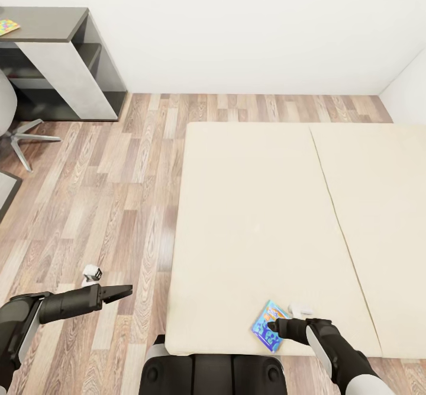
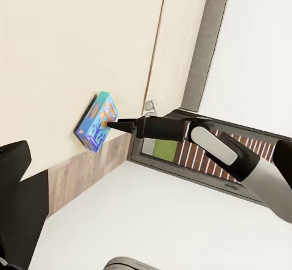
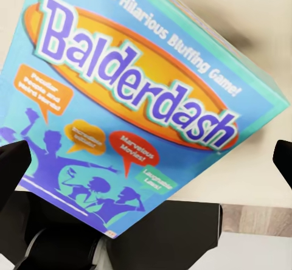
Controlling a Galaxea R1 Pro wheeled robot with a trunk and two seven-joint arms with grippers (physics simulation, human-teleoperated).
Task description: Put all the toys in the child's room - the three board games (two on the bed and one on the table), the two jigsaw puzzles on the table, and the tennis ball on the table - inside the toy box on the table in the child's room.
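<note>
One board game (image 1: 267,325), a light blue flat box with an orange oval logo reading Balderdash, lies near the front edge of the bed (image 1: 248,205). In the left wrist view the board game (image 2: 96,123) is tilted, one edge raised off the mattress. My right gripper (image 1: 274,327) is at the box's near edge and open. In the right wrist view its fingertips (image 3: 13,163) stand wide apart on either side of the box (image 3: 140,93). My left gripper (image 1: 125,292) hangs open over the wood floor left of the bed, holding nothing. A jigsaw puzzle (image 1: 8,26) lies on the table (image 1: 53,19) at the far left.
The grey table has a shelf unit (image 1: 89,81) against the white wall. An office chair's base (image 1: 26,140) stands at the left edge. Wood-plank floor (image 1: 106,193) lies between table and bed. The second mattress section (image 1: 378,217) extends to the right.
</note>
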